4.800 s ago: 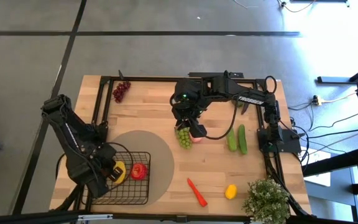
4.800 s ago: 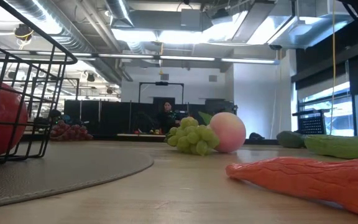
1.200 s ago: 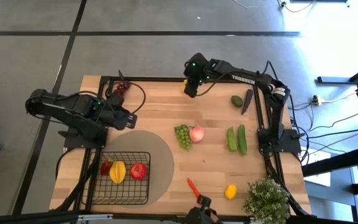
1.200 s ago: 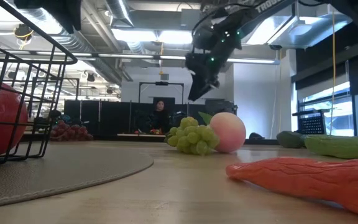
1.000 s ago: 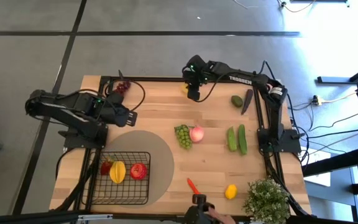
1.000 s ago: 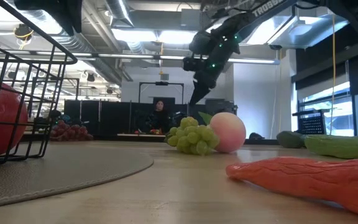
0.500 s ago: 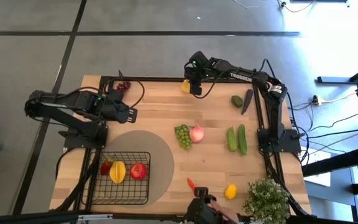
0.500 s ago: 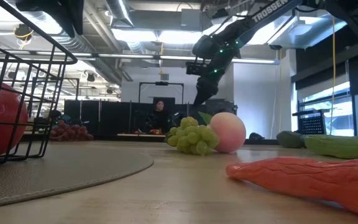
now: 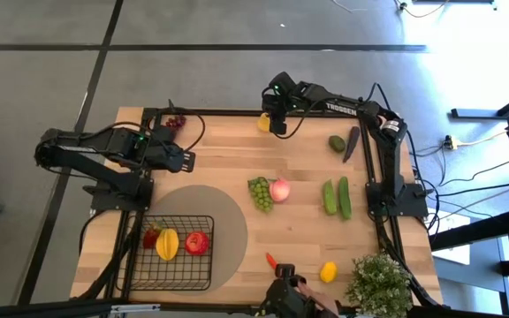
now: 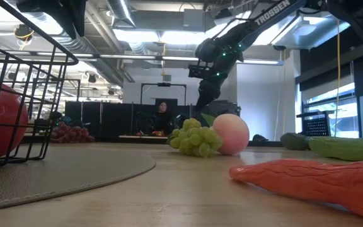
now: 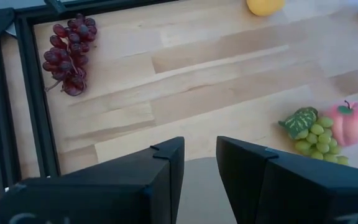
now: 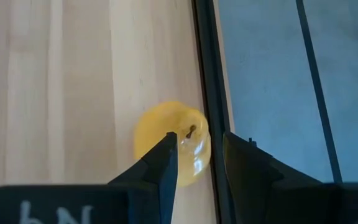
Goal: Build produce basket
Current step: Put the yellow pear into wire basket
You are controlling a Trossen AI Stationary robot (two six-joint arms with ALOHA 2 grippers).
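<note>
We see the basket [image 9: 182,253] on a round mat [image 9: 203,212] at the table's front left, holding an apple [image 9: 196,242]. Grapes [image 9: 259,193] touch a peach [image 9: 279,189] mid-table, with two cucumbers [image 9: 337,197] to their right.

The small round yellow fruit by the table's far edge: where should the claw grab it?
Probably around the middle of the small round yellow fruit, coming straight down. Its stem points up, and the black table frame crowds one side, so the right gripper should straddle it along that rail.

baskets [image 9: 182,253]: 1 | grape bunches [image 9: 259,192]: 2 | cucumbers [image 9: 330,197]: 2 | peaches [image 9: 279,189]: 1 | mats [image 9: 228,216]: 1 | potted plants [image 9: 380,281]: 1
</note>
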